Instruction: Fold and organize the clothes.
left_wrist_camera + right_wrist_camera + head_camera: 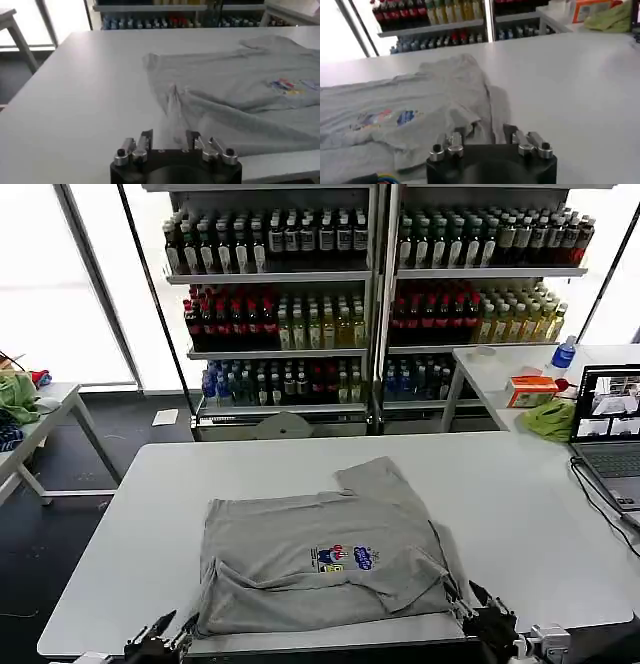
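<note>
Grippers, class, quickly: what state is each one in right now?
Left gripper: open, holding nothing, at the T-shirt's near left corner.
Right gripper: open, holding nothing, at the near right corner.

One grey T-shirt (325,559), two grippers, three tables (500,504), one laptop (608,434).

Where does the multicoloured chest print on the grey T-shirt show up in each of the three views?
Head view: chest print low centre, on the T-shirt at the table's near edge.
Left wrist view: print far right.
Right wrist view: print left of centre.
Shared landmark: the bottle shelves behind the white table.
</note>
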